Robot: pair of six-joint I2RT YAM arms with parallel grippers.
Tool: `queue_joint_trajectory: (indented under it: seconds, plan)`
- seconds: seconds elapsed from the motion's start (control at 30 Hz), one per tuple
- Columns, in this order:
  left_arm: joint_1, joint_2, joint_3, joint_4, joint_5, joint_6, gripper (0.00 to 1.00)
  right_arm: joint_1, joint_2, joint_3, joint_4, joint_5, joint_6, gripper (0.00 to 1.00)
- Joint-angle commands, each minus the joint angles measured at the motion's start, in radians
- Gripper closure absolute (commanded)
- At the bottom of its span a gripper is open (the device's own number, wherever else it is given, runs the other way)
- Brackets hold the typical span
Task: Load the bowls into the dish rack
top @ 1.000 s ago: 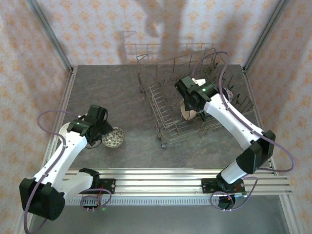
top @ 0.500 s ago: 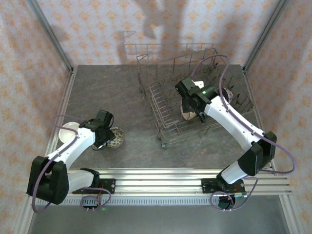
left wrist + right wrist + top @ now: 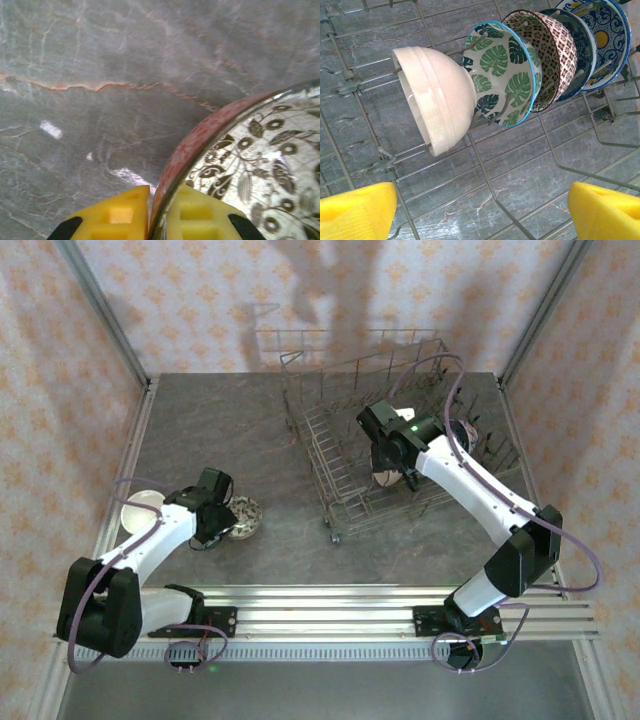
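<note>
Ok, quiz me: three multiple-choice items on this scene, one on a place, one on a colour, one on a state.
1. In the dish rack, the green-leaf bowl stands: A alone; B beside the cream bowl; C flat on its base.
2. The outside of the patterned bowl at the left gripper is: A blue; B red; C green.
3. The right gripper is: A open; B shut on a bowl; C shut, empty.
Key: B, the two sit side by side; B, a red wall shows beside the yellow pads; A, its pads stand far apart.

Far side of patterned bowl (image 3: 250,160) off-frame.
</note>
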Motion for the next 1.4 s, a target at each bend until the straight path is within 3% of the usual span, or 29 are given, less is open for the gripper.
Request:
queue_joint_trajectory:
  seconds: [0.0, 0.13, 0.37, 0.63, 0.8, 0.93, 1.17, 1.37]
  plan:
    - [0.005, -0.032, 0.03, 0.005, 0.023, 0.026, 0.92, 0.002, 0.011, 0.041, -0.028, 0.014, -0.007, 0.12]
    - [0.005, -0.082, 0.084, -0.022, 0.031, 0.047, 0.99, 0.002, 0.006, 0.095, -0.024, -0.05, -0.021, 0.12]
    - [-0.008, -0.161, 0.319, -0.07, -0.001, 0.082, 1.0, 0.002, 0.026, 0.274, -0.028, -0.229, -0.086, 0.12]
    - [-0.132, 0.022, 0.749, -0.087, -0.034, 0.151, 1.0, 0.027, 0.101, 0.576, -0.019, -0.515, -0.169, 0.18]
    - [-0.242, 0.17, 0.954, -0.074, -0.061, 0.179, 1.0, 0.062, 0.15, 0.704, -0.053, -0.532, -0.183, 0.18]
    - [-0.282, 0.245, 1.054, -0.08, -0.065, 0.2, 1.0, 0.063, 0.146, 0.688, -0.035, -0.527, -0.178, 0.19]
    - [-0.318, 0.285, 1.101, -0.068, -0.062, 0.211, 1.0, 0.063, 0.152, 0.624, 0.006, -0.491, -0.138, 0.25]
    - [-0.33, 0.284, 1.084, -0.063, -0.094, 0.199, 1.0, 0.064, 0.16, 0.607, 0.059, -0.445, -0.09, 0.4]
